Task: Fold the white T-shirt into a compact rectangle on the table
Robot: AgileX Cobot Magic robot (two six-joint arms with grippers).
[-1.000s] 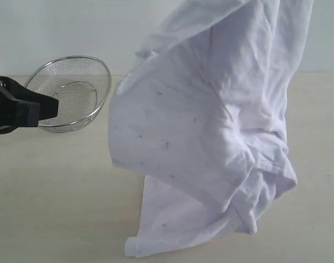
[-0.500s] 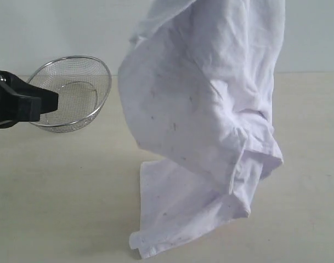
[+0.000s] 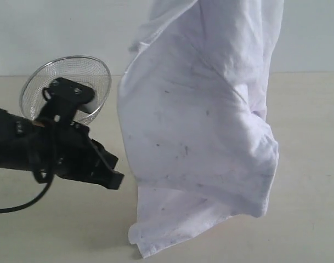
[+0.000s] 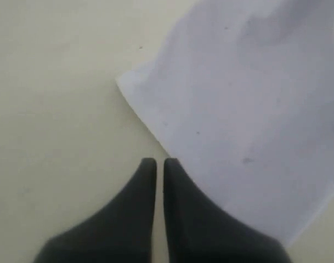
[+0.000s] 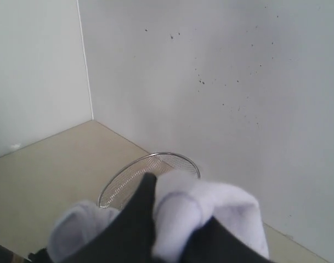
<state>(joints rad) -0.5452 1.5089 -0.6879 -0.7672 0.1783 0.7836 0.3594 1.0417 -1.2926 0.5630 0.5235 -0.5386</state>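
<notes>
The white T-shirt (image 3: pixel 199 120) hangs lengthwise from above the top of the exterior view, and its lowest corner touches the table (image 3: pixel 57 230). My right gripper (image 5: pixel 180 211) is shut on a bunched fold of the white T-shirt (image 5: pixel 210 203); it is out of the exterior view. My left gripper (image 3: pixel 114 178) is shut and empty, low over the table just left of the hanging cloth. In the left wrist view the left gripper's (image 4: pixel 156 161) tips sit close beside the slanted edge of the white T-shirt (image 4: pixel 249 109), over bare table (image 4: pixel 57 109).
A round wire-mesh basket (image 3: pixel 73 76) stands at the back left, partly behind my left arm (image 3: pixel 40 148), and the basket (image 5: pixel 150 167) also shows in the right wrist view. A pale wall (image 3: pixel 57 27) runs behind the table.
My left arm has swung in from the left edge, forward and right, to just beside the shirt's lower part. The hanging shirt has swayed and its lower folds have shifted.
</notes>
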